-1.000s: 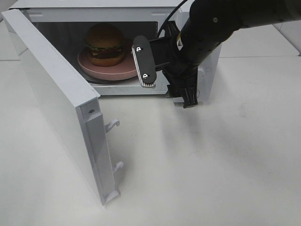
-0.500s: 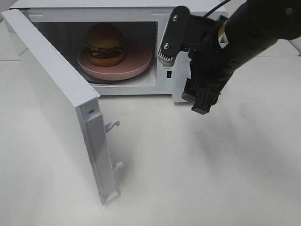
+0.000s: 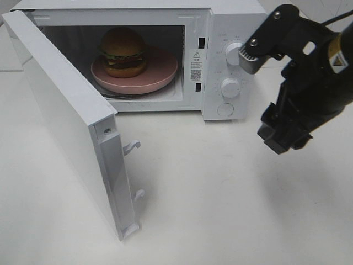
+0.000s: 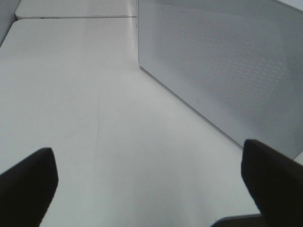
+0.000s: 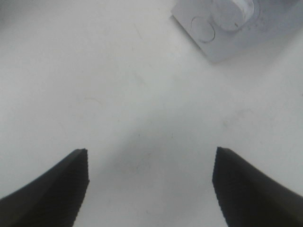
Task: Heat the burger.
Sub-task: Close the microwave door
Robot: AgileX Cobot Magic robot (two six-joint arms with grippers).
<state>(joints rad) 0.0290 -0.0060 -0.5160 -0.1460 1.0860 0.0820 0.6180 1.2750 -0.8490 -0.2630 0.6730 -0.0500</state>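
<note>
while the right tool (image 3: pixel 279 138) has drawn back over the last second from the mouth of the microwave (image 3: pixel 220 22) to a spot off its right side, the burger (image 3: pixel 122 51) has not shifted at all. it sits on the pink plate (image 3: pixel 163 70) inside the cavity, toward the left of the plate, bun on top. that retreat suggests the loading step is finished: the arm no longer blocks the opening or the control panel, so both knobs (image 3: pixel 230 87) and the round button (image 3: pixel 225 110) are now in plain sight.

the right tool hangs above the bare table (image 3: pixel 220 210) with its 2 fingers spread wide and nothing between them; the right wrist view shows only table and a corner of the microwave beyond them. the left tool (image 4: pixel 149 189) is likewise spread wide and empty, high over the table, just beside the perforated face of the door (image 3: pixel 60 121). the left arm does not show in the high view.

the door stands swung fully out to the left, as it did a second ago, so heating cannot begin yet. i judge that closing it is the next step, probably for the left tool given where it sits, and turning a knob comes after.

the cavity holds just the plate and burger.
</note>
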